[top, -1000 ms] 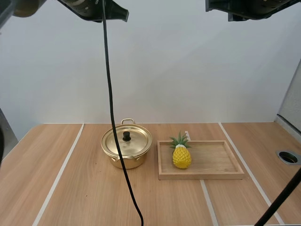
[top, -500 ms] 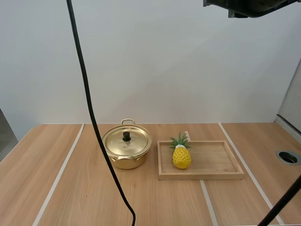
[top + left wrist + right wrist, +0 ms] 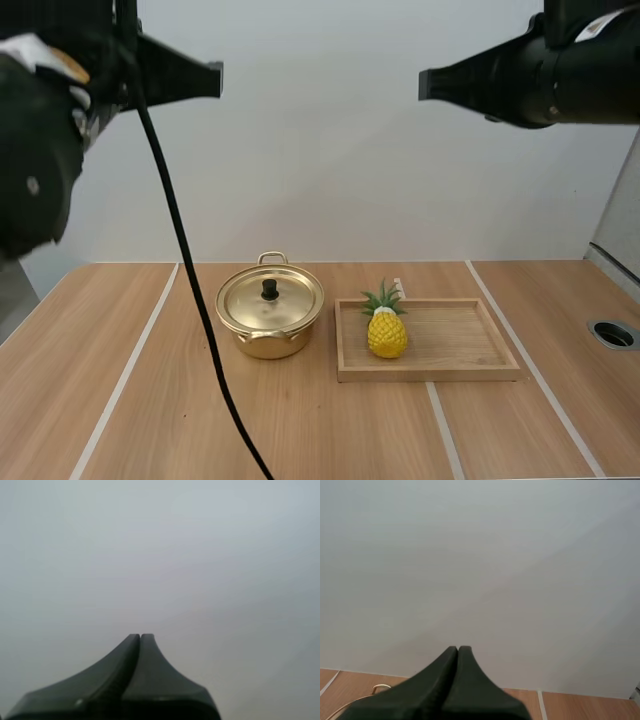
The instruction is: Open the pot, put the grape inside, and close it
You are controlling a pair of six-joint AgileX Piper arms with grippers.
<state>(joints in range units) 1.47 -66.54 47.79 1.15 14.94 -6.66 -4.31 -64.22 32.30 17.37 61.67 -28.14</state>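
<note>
**Step 1 pending: lid not yet lifted**

On the light wooden table (image 3: 330, 430), a shallow rectangular wooden tray (image 3: 455, 340) lies just right of the round gold metal pot (image 3: 268, 345). The pot's gold lid (image 3: 295, 300) is seated: opening judged not started. The fruit is a yellow pineapple with a green crown (image 3: 386, 332), not a grape; it stands upright at the tray's left end. The next move likely calls for one gripper to descend, open and pinch the small black lid knob (image 3: 269, 289). Both arms hang high above the table. Left gripper (image 3: 140, 636) and right gripper (image 3: 457, 648): fingers clenched together on nothing
</note>
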